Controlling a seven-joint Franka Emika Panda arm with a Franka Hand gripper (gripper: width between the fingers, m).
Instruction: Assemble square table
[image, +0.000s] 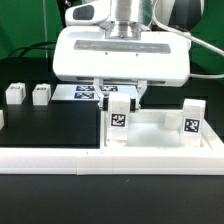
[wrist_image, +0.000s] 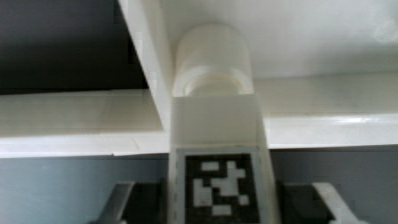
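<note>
Where the exterior view's left shows a loose leg (image: 14, 95) and a second loose leg (image: 40, 94) standing apart on the black table (image: 40, 125), the marker board (image: 84, 92) lies just beyond them. At that view's centre, the gripper (image: 120, 100) is clamped on an upright held leg (image: 119, 122) at the left end of the square top (image: 155, 138). At the right end of that top, a fourth leg (image: 191, 120) stands upright.

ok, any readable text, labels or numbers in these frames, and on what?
No words, numbers or brands readable anywhere.
White block leg, centre: black-and-white tag, pattern only, no text.
Second white block leg, exterior view's right: same kind of tag.
Flat white marker board: tags, too small to make out.
Two small white blocks, exterior view's left: dark marks, too blurred.
</note>
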